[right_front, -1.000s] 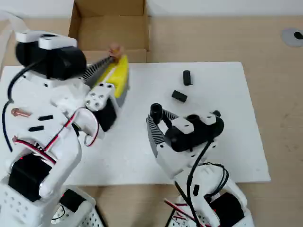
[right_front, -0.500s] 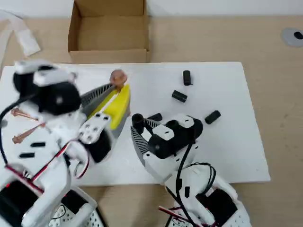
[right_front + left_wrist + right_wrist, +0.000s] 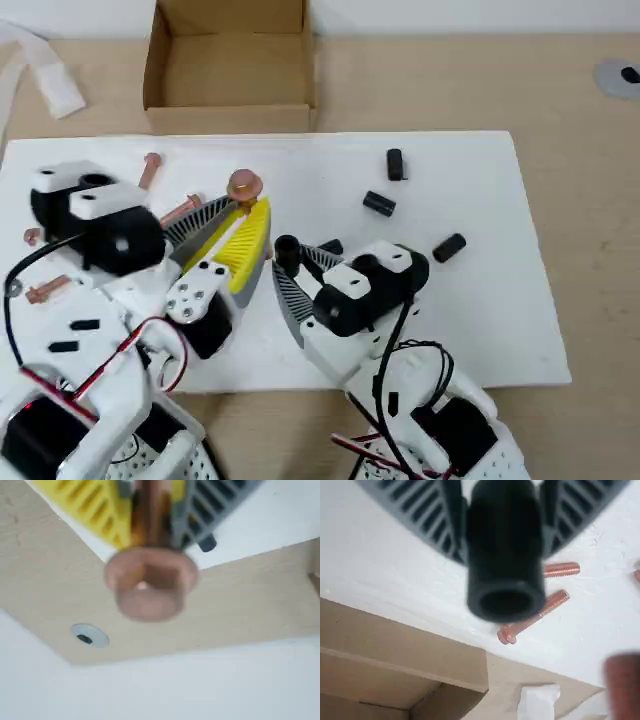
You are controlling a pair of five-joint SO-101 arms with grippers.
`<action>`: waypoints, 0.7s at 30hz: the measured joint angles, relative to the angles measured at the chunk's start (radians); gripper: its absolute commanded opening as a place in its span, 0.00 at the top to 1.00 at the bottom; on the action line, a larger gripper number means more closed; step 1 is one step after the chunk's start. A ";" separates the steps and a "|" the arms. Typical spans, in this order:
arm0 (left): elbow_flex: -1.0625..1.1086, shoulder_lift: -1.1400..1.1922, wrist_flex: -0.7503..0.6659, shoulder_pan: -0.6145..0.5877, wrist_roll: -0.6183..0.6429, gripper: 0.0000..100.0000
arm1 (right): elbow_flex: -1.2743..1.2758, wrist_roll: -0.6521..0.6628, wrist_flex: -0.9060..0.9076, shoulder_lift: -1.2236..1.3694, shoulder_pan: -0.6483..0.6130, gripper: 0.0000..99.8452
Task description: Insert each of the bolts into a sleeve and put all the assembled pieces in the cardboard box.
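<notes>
My left gripper [image 3: 243, 198] with one yellow and one grey finger is shut on a copper bolt [image 3: 245, 185], head pointing outward; the left wrist view shows the bolt head [image 3: 150, 582] close up. My right gripper [image 3: 290, 255] is shut on a black sleeve [image 3: 288, 250], whose open bore [image 3: 505, 602] faces the camera in the right wrist view. The two grippers stand close together over the white mat [image 3: 480, 300]. Loose copper bolts [image 3: 150, 170] lie on the mat's left part, and loose black sleeves [image 3: 379, 204] on its right part. The cardboard box [image 3: 232, 68] stands open at the back.
Two loose bolts [image 3: 532, 617] lie on the mat near the box corner in the right wrist view. A white paper scrap [image 3: 55, 90] lies left of the box. A grey disc [image 3: 618, 76] sits on the wooden table at far right.
The left arm drew back from the box edge toward the mat's middle, still holding its bolt. The right arm swung left with its sleeve, closing in on the left gripper.
</notes>
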 measured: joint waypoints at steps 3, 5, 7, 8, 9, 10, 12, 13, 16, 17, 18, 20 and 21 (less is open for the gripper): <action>0.003 -0.005 -0.005 0.006 0.000 0.99 | 0.000 0.000 0.000 0.000 0.000 0.99; 0.008 -0.002 -0.005 0.026 0.000 0.99 | 0.000 0.000 0.000 0.000 0.000 0.99; 0.008 -0.002 -0.005 0.041 0.000 0.99 | 0.000 0.000 0.000 0.000 0.000 0.99; 0.008 -0.002 -0.005 0.049 0.000 0.99 | 0.000 0.000 0.000 0.000 0.000 0.99; 0.008 -0.002 -0.005 0.058 0.000 0.99 | 0.000 0.000 0.000 0.000 0.000 0.99; 0.008 -0.002 -0.006 0.066 0.000 0.99 | 0.000 0.000 0.000 0.000 0.000 0.99; 0.008 -0.002 -0.009 0.072 0.000 0.99 | 0.000 0.000 0.000 0.000 0.000 0.99; 0.008 -0.002 -0.009 0.072 0.000 0.99 | 0.000 0.000 0.000 0.000 0.000 0.99; 0.012 -0.002 -0.011 0.072 0.000 0.99 | 0.000 0.000 0.000 0.000 0.000 0.99; 0.023 -0.003 -0.011 0.072 0.000 0.99 | 0.000 0.000 0.000 0.000 0.000 0.99; 0.034 -0.002 -0.011 0.072 0.000 0.99 | 0.000 0.000 0.000 0.000 0.000 0.99; 0.057 -0.002 -0.011 0.072 0.000 0.99 | 0.000 0.000 0.000 0.000 0.000 0.99; 0.063 -0.002 -0.011 0.072 0.000 0.99 | 0.000 0.000 0.000 0.000 0.000 0.99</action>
